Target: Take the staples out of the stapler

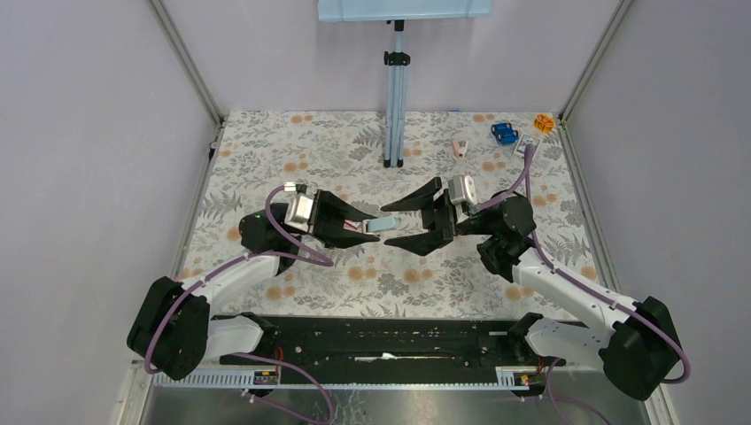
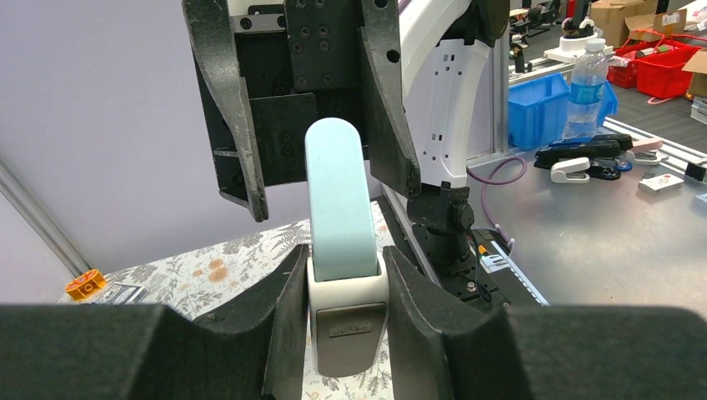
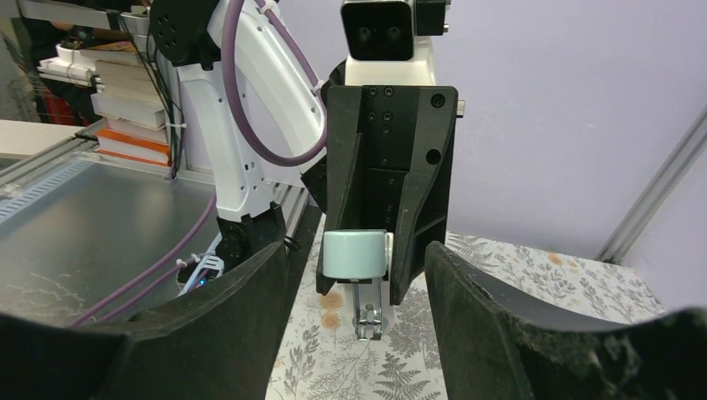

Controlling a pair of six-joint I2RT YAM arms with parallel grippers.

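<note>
The left gripper [image 1: 367,226] is closed on one end of the pale-blue stapler [image 2: 338,200], holding it in the air above the floral table [image 1: 266,150]. The right gripper [image 3: 357,250] flanks the free end, spread wide and gripping nothing. No staples appear to be out, so emptying the stapler remains.

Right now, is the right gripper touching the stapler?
Apart. The right wrist view shows the stapler sitting between the open fingers of the right gripper, with a clear gap on each side.
</note>
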